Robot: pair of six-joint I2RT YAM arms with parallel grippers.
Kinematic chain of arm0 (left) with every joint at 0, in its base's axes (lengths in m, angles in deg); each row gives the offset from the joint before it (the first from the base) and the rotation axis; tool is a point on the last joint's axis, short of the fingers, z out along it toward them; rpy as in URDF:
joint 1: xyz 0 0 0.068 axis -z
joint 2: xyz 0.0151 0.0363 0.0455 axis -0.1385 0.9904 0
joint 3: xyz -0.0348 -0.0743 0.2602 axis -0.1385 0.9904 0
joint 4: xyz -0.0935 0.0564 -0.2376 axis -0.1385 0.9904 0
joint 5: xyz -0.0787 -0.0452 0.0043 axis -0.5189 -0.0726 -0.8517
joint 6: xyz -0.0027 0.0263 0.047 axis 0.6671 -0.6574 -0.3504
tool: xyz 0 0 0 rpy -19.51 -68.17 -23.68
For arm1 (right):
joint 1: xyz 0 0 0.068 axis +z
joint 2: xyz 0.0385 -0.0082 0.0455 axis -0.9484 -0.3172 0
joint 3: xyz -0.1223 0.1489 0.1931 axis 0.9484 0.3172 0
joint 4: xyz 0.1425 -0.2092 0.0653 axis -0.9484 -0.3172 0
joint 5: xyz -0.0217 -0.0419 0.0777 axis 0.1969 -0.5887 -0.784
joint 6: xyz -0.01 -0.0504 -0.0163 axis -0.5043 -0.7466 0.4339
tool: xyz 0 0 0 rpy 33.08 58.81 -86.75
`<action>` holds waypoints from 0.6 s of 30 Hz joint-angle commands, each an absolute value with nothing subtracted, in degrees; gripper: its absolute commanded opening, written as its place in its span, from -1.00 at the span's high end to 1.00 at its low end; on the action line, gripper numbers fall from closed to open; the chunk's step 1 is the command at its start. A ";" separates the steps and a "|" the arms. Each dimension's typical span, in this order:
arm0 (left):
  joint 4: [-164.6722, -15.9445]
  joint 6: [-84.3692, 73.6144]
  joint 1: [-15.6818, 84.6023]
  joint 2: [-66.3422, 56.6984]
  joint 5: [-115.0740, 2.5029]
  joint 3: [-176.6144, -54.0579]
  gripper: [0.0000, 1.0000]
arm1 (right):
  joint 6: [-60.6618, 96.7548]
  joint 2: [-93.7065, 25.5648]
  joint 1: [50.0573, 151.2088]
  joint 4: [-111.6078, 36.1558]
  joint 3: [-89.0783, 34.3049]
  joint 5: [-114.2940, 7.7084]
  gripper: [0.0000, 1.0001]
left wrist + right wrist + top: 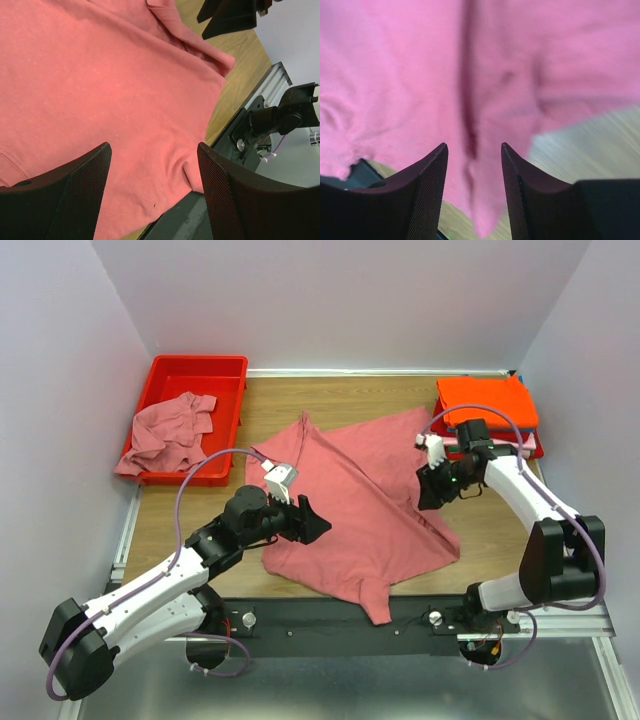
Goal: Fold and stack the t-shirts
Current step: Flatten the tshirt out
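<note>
The big rose-pink t-shirt (360, 500) lies spread across the middle of the wooden table (500, 530). It is not flat: it is rumpled, with one corner pointing toward the back wall and a sleeve hanging over the near edge onto the black rail between the two arm bases. A long crease runs down its right side.

The left claw (316, 520) sits over the shirt's left half with its fingers spread wide. In its own wrist camera smooth pink cloth, its edge and part of the black rail show between the two dark pads, and nothing is pinched. The tips hang well above the fabric.

The right claw (430, 495) is over the right side of the same shirt, near the crease. Its fingers stand apart too, less widely than the left ones. From its wrist camera a raised ridge of cloth runs down into the gap between them, but the pads are not pressed against it. Bare wood shows just past the shirt's edge on that side.

At the back left, a red bin (170, 375) holds a crumpled dusty-pink shirt (165, 435) that spills over its near-left rim. At the back right corner a bright orange shirt (485, 400) lies folded flat on top of a small stack, right beside the spread shirt.
</note>
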State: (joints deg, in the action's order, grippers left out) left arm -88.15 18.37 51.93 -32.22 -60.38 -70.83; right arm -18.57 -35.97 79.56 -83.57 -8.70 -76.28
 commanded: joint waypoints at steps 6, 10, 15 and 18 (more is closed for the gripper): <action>-88.64 16.88 52.08 -32.68 -58.83 -72.08 -0.54 | -15.31 -38.06 73.79 -81.95 -5.81 -71.22 -0.05; -88.64 16.71 52.08 -32.77 -59.01 -71.91 -0.54 | -14.43 -41.31 73.70 -81.69 -5.54 -73.51 0.03; -88.64 17.32 52.08 -34.35 -58.92 -70.94 -0.54 | -14.26 -44.04 73.79 -81.25 -5.54 -71.85 0.10; -88.73 17.41 52.08 -34.61 -59.01 -70.76 -0.54 | -14.26 -43.61 73.70 -81.08 -5.89 -71.67 0.51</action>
State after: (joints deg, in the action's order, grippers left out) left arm -88.17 17.92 51.93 -33.55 -60.36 -70.83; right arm -14.83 -43.75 73.75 -82.06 -5.99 -72.04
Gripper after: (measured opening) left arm 0.771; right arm 0.342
